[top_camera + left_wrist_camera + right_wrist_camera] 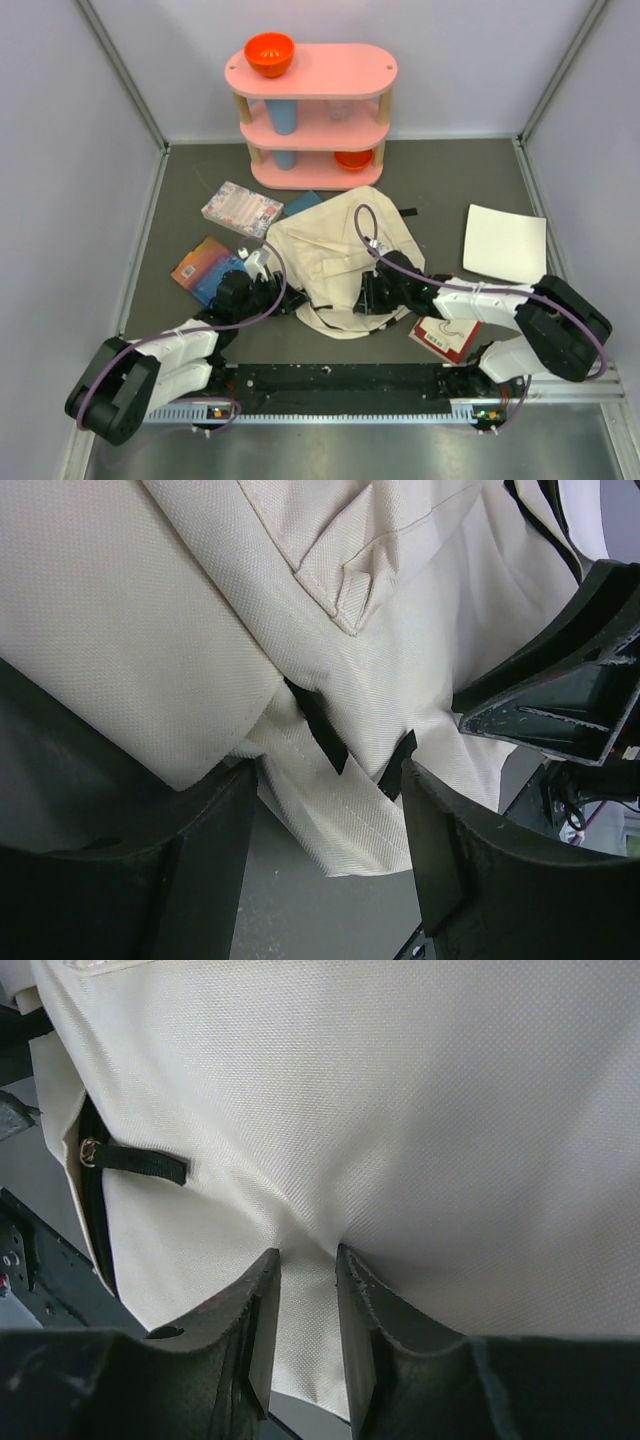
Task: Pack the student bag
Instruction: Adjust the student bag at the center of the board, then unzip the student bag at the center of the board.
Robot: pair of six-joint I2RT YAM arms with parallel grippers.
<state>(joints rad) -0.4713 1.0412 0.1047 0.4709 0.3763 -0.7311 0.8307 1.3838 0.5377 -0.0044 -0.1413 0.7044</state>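
The student bag [335, 250] lies crumpled in the middle of the dark bench [450, 180], just in front of a pink shelf [310, 70]. Both arms reach in to it from the near edge.

The left pincer [258, 262] is at the bag's left edge. In the left wrist view its fingers [200, 860] stand wide apart. Between them show the cream canvas hem of the bag [200, 630] and two short black strap tabs [320, 725], and the fingers do not close on either. The right arm's dark hardware shows at the right side of that view.

The right pincer [372, 292] is at the bag's near right side. In the right wrist view its fingers [255, 1310] are slightly apart, with a fold of the bag's canvas [400, 1110] between them. Creases in the cloth run down into the gap, and the pincer [307, 1260] is opening. A black zipper pull [140, 1162] lies flat on the cloth to the left, beside a dark zipper line.

An orange bowl [269, 53] sits on the shelf's top tier and a blue cup [282, 115] on the middle tier. A patterned box [242, 208] and a colourful book [200, 265] lie to the left of the bag. A white sheet [505, 243] lies well to the right. A red and white booklet [445, 338] lies under the right arm, near the front edge.
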